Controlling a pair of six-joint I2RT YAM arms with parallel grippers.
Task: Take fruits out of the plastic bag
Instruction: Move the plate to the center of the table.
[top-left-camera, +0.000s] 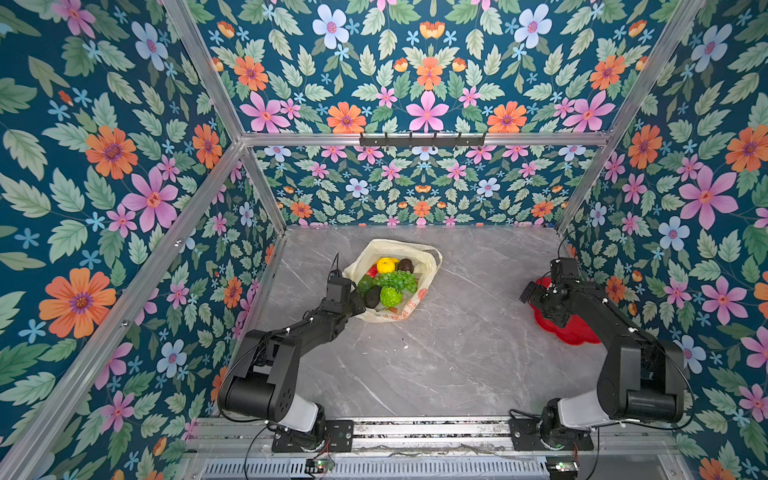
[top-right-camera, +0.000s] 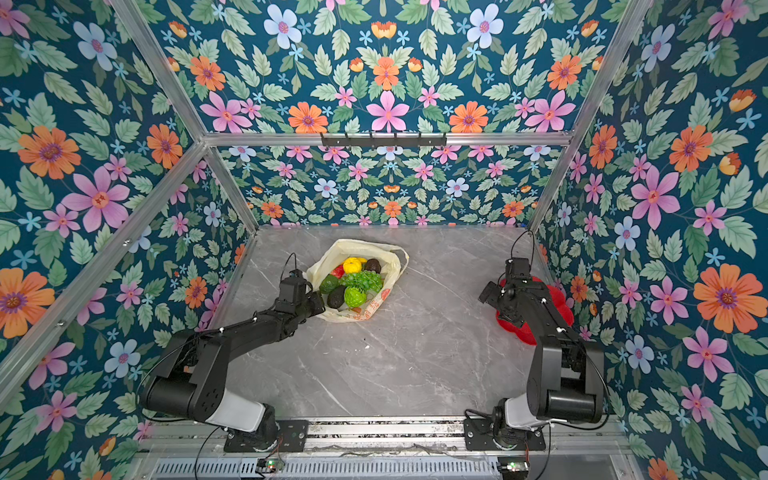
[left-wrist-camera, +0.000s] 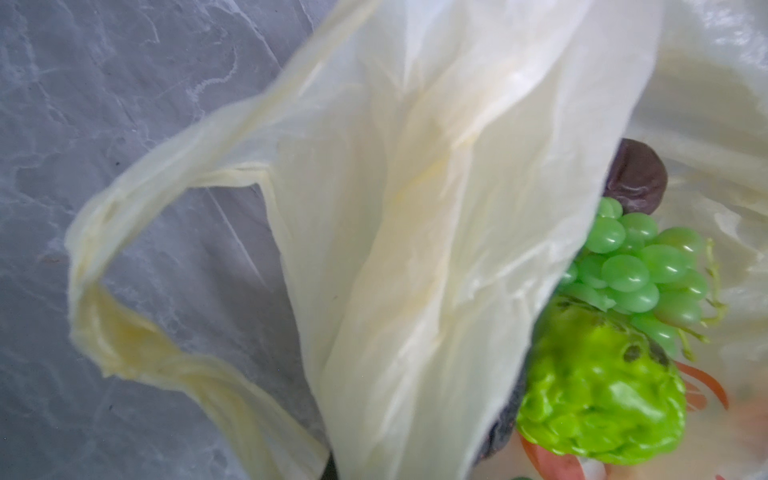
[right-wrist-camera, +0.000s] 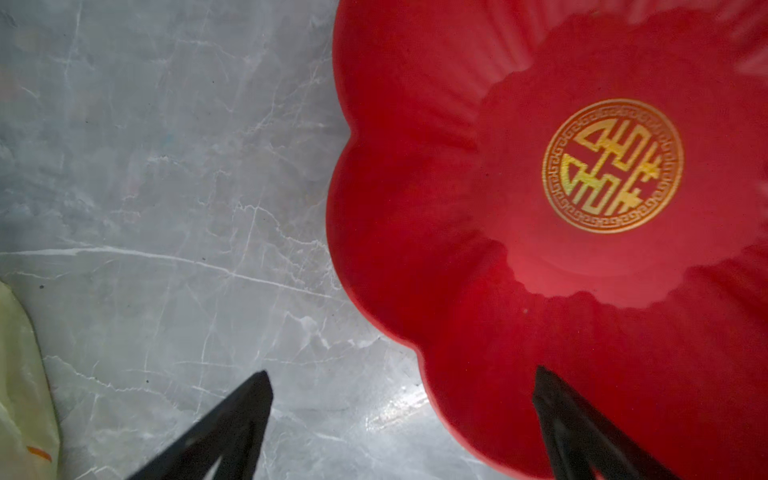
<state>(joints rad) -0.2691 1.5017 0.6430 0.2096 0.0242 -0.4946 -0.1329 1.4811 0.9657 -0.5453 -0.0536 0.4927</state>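
Fruits (top-left-camera: 390, 282) in plastic bag (top-left-camera: 430, 254), right tool (right-wrist-camera: 403, 372) spread wide

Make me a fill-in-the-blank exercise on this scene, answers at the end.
1. The fruits lie ___ the bag.
2. The left gripper is shut on the ___.
3. The dish is coloured ___.
4. The right gripper's jaws stand ___, holding nothing.
Missing words: inside; bag; red; open.
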